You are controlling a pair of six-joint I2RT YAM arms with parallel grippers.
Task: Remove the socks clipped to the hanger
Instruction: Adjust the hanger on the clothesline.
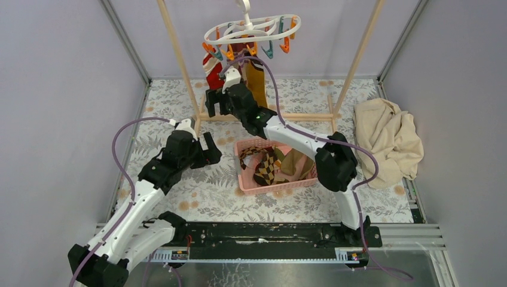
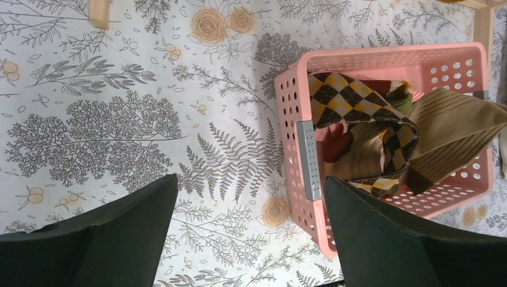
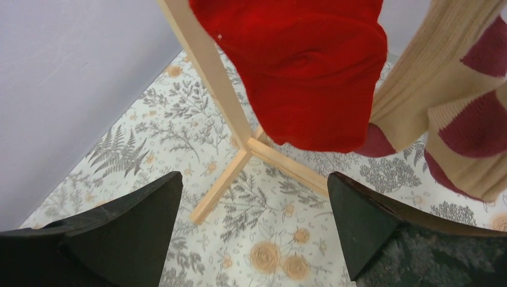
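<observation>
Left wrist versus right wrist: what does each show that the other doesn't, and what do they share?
Only the left wrist view shows the pink basket holding an argyle sock and a tan sock. Only the right wrist view shows the red sock and a maroon-striped sock hanging. Both show the floral tabletop, bits of the wooden rack, and their own gripper open with nothing between the fingers: left gripper, right gripper.

A robotics lab test cell, dressed as a laundry corner; plain grey panel walls (image 1: pixel 54 89) at left and right, framed by aluminium posts (image 1: pixel 125 42); a left arm (image 1: pixel 143 191) and right arm (image 1: pixel 299 140) bolted to a black rail (image 1: pixel 269 234) along the bottom edge; a floral-printed surface (image 1: pixel 179 119); staged props at centre and top: wooden rack (image 1: pixel 179 66), clip hanger (image 1: pixel 251 28), pink basket (image 1: pixel 278 186); beige cloth (image 1: pixel 385 140) at right.
</observation>
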